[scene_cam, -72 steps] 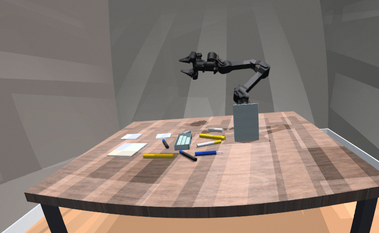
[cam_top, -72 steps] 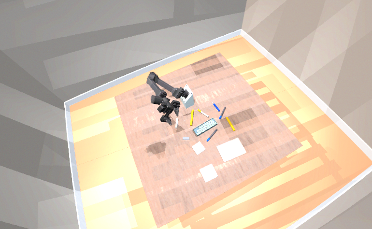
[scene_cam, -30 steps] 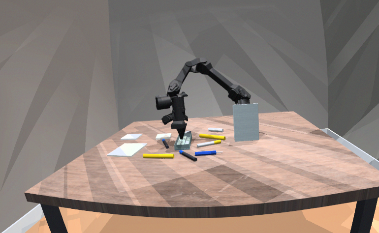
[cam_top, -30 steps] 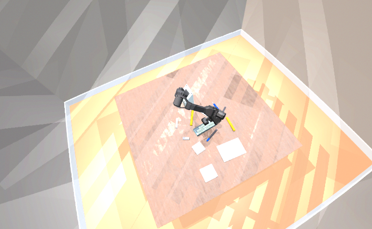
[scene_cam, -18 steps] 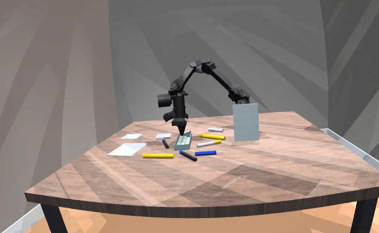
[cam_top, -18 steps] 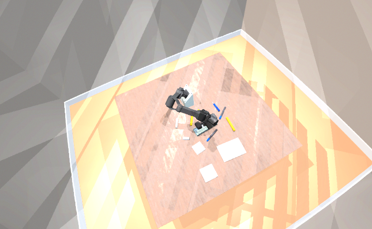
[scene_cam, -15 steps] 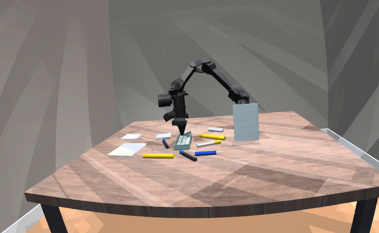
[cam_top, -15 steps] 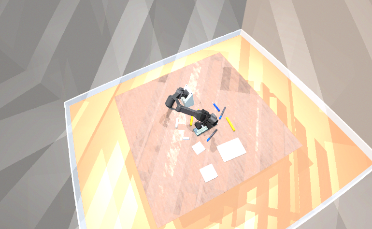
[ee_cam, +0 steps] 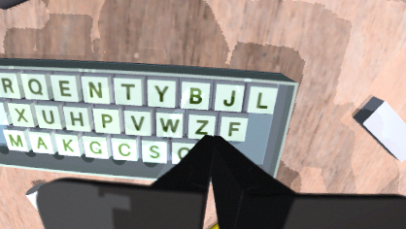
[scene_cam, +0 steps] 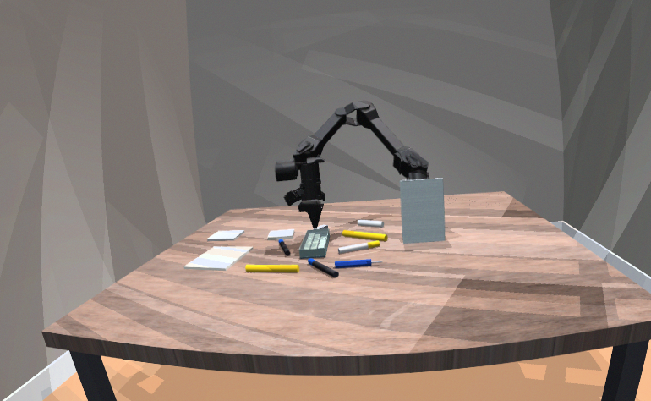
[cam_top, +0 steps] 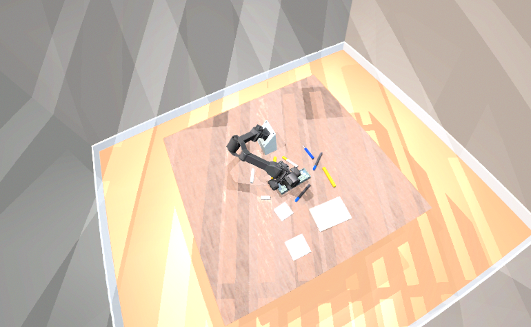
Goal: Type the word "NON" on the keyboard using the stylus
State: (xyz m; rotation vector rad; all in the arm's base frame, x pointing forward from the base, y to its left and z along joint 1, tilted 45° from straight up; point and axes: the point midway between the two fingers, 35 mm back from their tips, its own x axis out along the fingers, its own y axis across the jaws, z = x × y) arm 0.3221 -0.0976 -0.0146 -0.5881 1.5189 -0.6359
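The keyboard [cam_top: 305,175] [scene_cam: 314,242] [ee_cam: 262,128] lies on the desk with lettered keys. In the wrist view the N key [ee_cam: 96,90] is in the back row, and the O key [ee_cam: 182,152] is partly hidden by a finger. My gripper [scene_cam: 315,227] [ee_cam: 211,143] is shut with nothing between its fingertips. It points down over the keyboard, near the Z and F keys in the wrist view. A blue pen-like thing with a thin pale tip [cam_top: 308,152] [scene_cam: 352,263] lies on the desk beside the keyboard. I cannot tell for sure which pen-like thing is the stylus.
Black pens with blue ends [cam_top: 318,159] [scene_cam: 323,268], a yellow rod [cam_top: 329,176] [scene_cam: 271,268] and a white-and-yellow pen [scene_cam: 355,248] lie around the keyboard. A small white block [cam_top: 265,197] [ee_cam: 389,129] lies past its end. Another yellow rod [scene_cam: 364,234] and white sheets [cam_top: 329,214] lie farther off.
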